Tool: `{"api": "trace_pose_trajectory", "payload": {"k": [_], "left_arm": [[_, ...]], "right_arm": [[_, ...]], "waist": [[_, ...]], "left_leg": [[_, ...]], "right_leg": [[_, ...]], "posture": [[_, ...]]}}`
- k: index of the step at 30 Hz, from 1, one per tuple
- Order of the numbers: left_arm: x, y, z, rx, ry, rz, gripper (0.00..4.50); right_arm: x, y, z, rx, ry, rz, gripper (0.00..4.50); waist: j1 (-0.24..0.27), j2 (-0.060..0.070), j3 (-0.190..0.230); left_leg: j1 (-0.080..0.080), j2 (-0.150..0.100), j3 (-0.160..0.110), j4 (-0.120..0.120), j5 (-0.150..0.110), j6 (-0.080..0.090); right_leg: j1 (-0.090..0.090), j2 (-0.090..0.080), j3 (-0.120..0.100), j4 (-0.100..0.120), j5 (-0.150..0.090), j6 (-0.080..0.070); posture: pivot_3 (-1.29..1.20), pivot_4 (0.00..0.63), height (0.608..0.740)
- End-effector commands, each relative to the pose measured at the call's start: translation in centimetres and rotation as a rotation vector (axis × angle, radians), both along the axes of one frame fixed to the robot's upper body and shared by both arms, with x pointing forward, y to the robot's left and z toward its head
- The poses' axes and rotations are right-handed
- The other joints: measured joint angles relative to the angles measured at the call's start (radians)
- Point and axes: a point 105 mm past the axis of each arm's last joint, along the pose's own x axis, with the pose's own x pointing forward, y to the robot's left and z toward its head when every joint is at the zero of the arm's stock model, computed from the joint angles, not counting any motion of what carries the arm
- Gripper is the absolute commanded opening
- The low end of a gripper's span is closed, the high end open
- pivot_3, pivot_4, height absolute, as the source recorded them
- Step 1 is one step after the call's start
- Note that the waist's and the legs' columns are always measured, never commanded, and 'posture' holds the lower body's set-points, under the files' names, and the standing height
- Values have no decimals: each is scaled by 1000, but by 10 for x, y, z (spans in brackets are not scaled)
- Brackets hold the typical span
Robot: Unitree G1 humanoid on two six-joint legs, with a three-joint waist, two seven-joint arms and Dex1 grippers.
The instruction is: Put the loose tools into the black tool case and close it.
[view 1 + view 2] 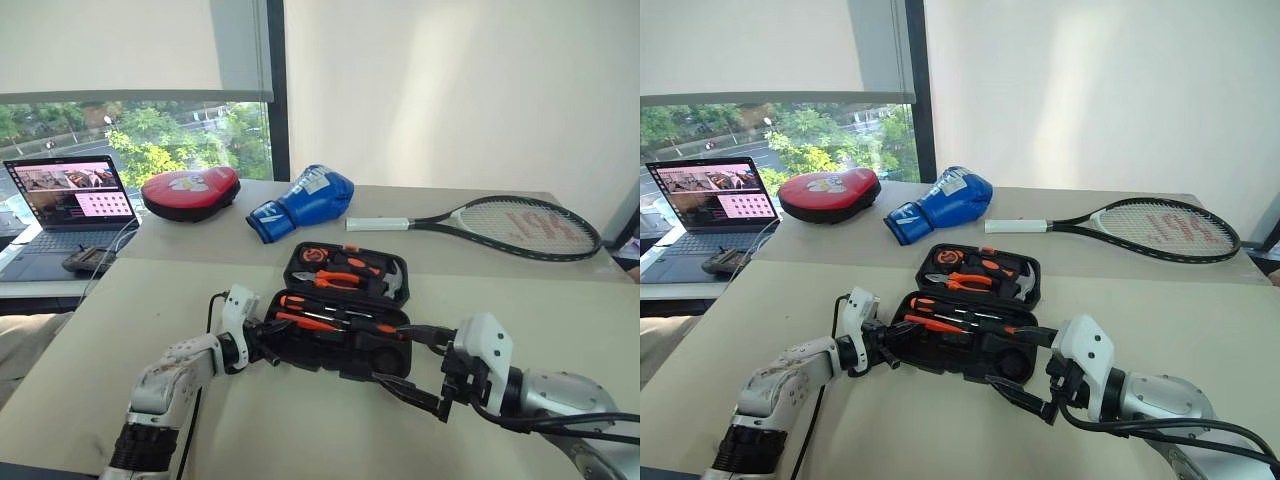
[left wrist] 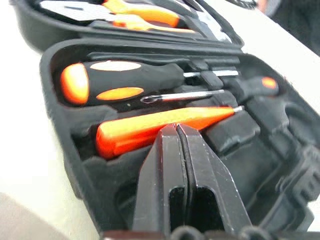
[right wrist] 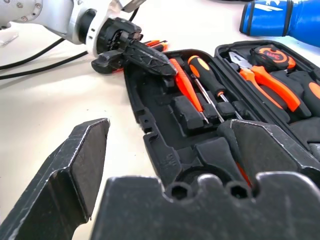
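The tool case (image 1: 345, 320) lies open mid-worktop; the left gripper (image 3: 150, 59), fingers together, presses the orange tester screwdriver (image 2: 160, 127) down; it should push gently until seated; the right gripper (image 1: 425, 370) waits spread apart.

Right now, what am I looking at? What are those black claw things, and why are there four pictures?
It's a robot with two arms at a table. Two pictures come from cameras in its head, looking down. The other two come from small cameras on its wrists, looking along its claws.

The claws are grippers. The left gripper is pinched shut over the end of the open black tool case, holding nothing. The right gripper is wide open beside the case, empty too.

In the case lie a black-and-orange screwdriver, a slim orange tester screwdriver and pliers. Farther back are a blue boxing glove, a red punch pad, a tennis racket and a laptop.
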Motion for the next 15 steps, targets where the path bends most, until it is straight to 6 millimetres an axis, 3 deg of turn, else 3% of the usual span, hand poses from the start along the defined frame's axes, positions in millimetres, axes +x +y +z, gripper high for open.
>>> {"api": "trace_pose_trajectory", "payload": {"k": [1, 7, 15], "left_arm": [[12, 3, 9, -80, 54, 101, 82], [19, -3, 17, -257, 198, 176, 82], [25, -12, 20, -236, 218, 194, 82]], "right_arm": [[0, 1, 10, -4, -51, 10, 4500], [-1, 1, 9, -3, -48, 8, 4500], [0, 0, 7, -4, -45, 3, 4500]], "waist": [[0, -1, 0], [-1, -3, 2], [-2, -4, 2]], "left_leg": [[0, 0, 0, 0, 0, 0], [0, 0, -1, 0, 0, 0], [-1, -1, -1, 0, 0, 0]], "right_leg": [[0, 0, 0, 0, 0, 0], [0, 0, 0, 0, 0, 0], [0, 1, 0, -1, 0, 0]], "posture": [[0, 150, 740], [0, 150, 740], [0, 150, 740]]}}
